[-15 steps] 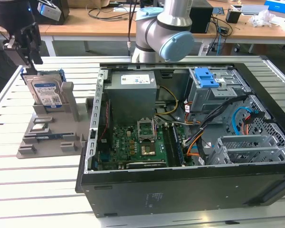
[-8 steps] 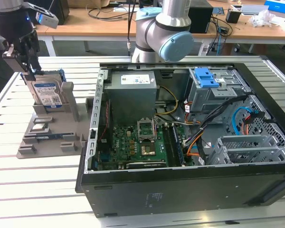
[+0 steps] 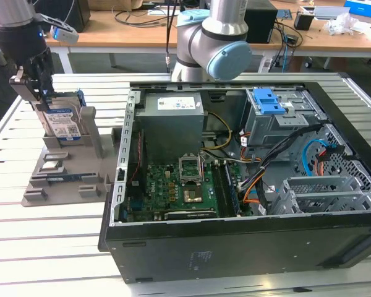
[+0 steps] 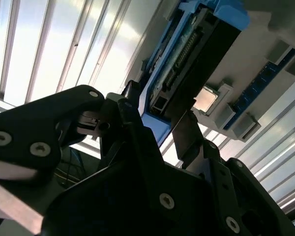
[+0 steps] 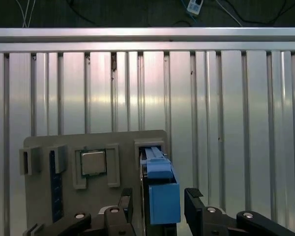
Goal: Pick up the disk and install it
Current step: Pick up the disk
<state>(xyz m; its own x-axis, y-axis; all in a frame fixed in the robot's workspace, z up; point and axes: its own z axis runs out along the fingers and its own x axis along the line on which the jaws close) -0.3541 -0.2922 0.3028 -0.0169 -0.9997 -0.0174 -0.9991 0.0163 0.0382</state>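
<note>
Gripper (image 5: 160, 196) hardware sits closest to me in both wrist views, black and bolted. Its jaws are parted and hang on either side of the disk (image 5: 158, 169). In the first wrist view I see a thin gap between each finger and the blue rail, so I judge that nothing is clamped yet.

Biggest on the exterior view is the black computer case (image 3: 235, 247). It lies on its side with the panel off, which turns its whole interior upward for reach from above. The grey drive cage (image 3: 284, 124), with its blue latch (image 3: 267, 99), sits in the far part of the case, well apart from the disk. The arm (image 3: 213, 43) rises from just behind the case.

On the exterior view's left of the case is a grey moulded holder (image 3: 94, 133). It keeps the disk standing on edge in a slot, label facing outward, so the upper edge is offered straight to jaws coming down. That is exactly where I have the gripper poised, directly over the slot. A processor chip (image 5: 93, 163) lies flat in its own recess near that slot.

Everything rests on a bench (image 3: 49, 247) of ribbed aluminium slats, bright with glare in the wrist views. Behind it I make out wooden desks (image 3: 130, 31) strewn with cables and boxes.
</note>
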